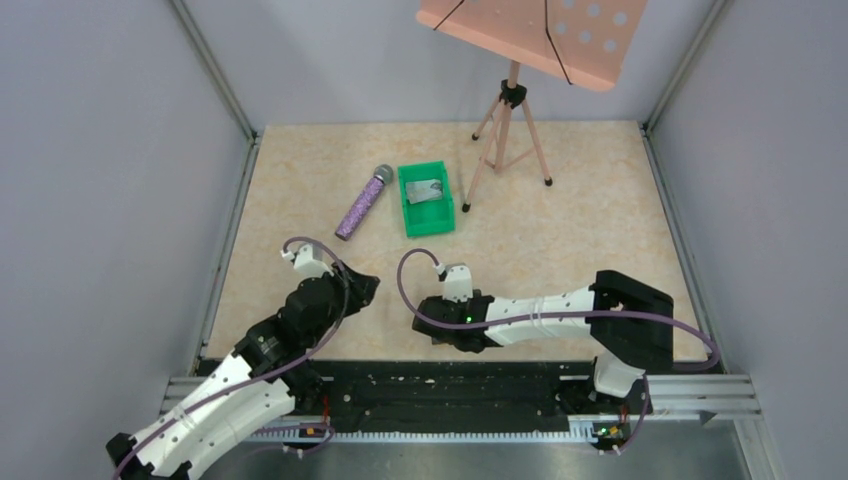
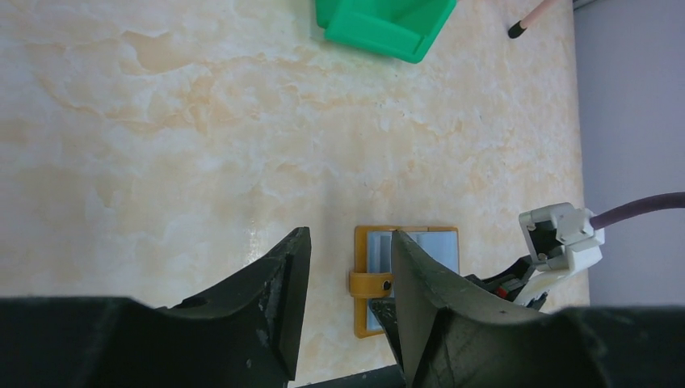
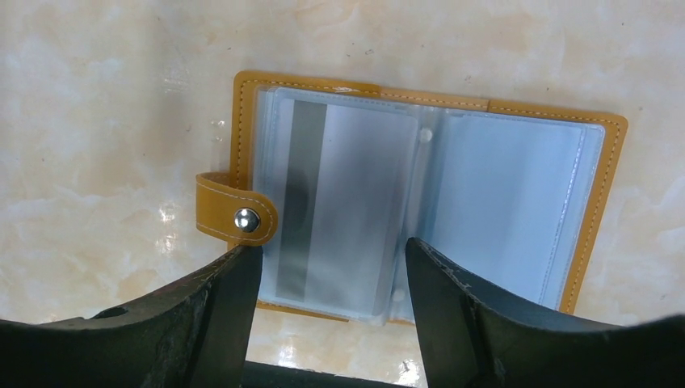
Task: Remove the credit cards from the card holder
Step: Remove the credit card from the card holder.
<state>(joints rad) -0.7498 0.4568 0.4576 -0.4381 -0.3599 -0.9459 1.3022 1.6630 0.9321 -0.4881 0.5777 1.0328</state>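
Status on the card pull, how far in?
Done: one silvery card lies in the green bin. In hand: nothing; right pincer hangs open over the open card holder, left pincer open too. To do: one striped card sits in the clasp-side pocket; the other pocket looks empty.

Top view looks down, wrist views close, sharing card holder (image 3: 420, 202) (right nearer)

Work surface: beige marbled tabletop (image 1: 600, 230), glossy, with soft glare patches. Enclosure: plain pale grey left wall (image 1: 100, 150), back wall (image 1: 330, 50) and right wall (image 1: 770, 150), with a metal corner post (image 1: 215, 70) at back left. Far right: salmon-pink music stand (image 1: 512, 100) on tripod legs, perforated desk tilted. Near edge: aluminium rail (image 1: 715, 385). Lighting even and diffuse.
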